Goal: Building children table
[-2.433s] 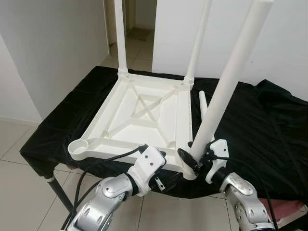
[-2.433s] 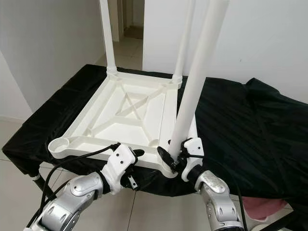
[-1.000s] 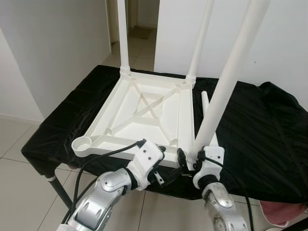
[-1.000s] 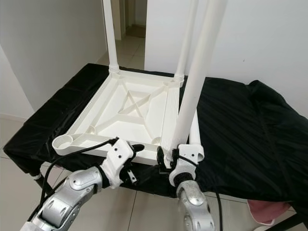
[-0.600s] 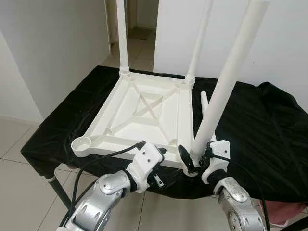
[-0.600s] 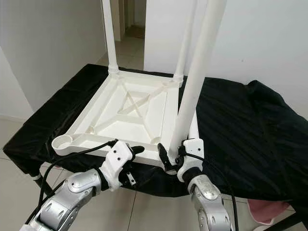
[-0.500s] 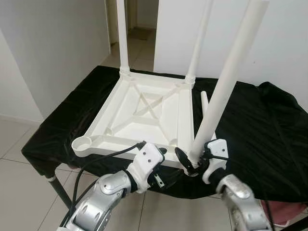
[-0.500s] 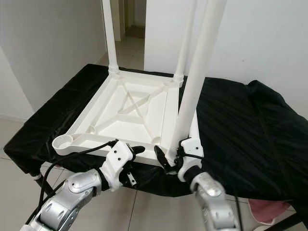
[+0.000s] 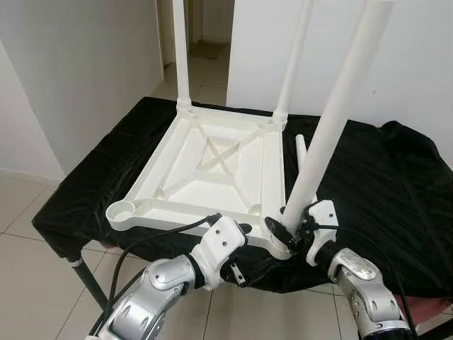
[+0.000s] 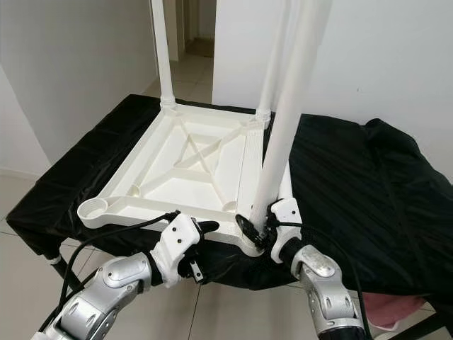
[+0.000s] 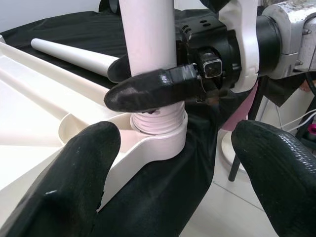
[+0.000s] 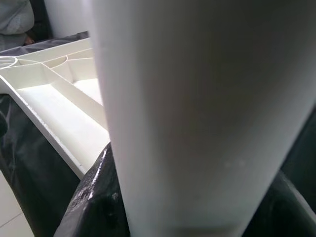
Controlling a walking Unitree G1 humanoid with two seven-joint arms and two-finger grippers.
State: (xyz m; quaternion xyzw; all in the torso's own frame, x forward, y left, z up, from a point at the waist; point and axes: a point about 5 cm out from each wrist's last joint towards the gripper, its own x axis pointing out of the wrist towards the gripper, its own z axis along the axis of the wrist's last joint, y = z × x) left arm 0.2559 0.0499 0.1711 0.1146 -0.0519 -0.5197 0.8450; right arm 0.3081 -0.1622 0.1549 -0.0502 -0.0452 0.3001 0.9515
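Observation:
A white children's table top (image 9: 145, 185) lies upside down on a black-draped table (image 9: 368, 184). Two white legs (image 9: 181, 49) (image 9: 294, 57) stand upright in its far corners. A third leg (image 9: 333, 120) rises, leaning slightly, from the near right corner socket (image 11: 158, 143), where its threaded end shows. My right gripper (image 9: 289, 227) is shut on this leg just above the socket; its fingers (image 12: 94, 197) wrap the tube. My left gripper (image 9: 239, 241) hangs open at the top's front edge, just left of that corner, with nothing between its fingers (image 11: 74, 182). The near left socket (image 9: 122, 211) is empty.
A loose white leg (image 9: 300, 152) lies on the cloth right of the top. White walls stand close behind and to the left, with a doorway (image 9: 205, 28) at the back. Tiled floor lies below the front edge, and something pink (image 9: 417, 304) sits low on the right.
My right wrist has swung out to the right around the leg's base while staying shut on it. The leg's tilt has shifted slightly. My left gripper has barely moved.

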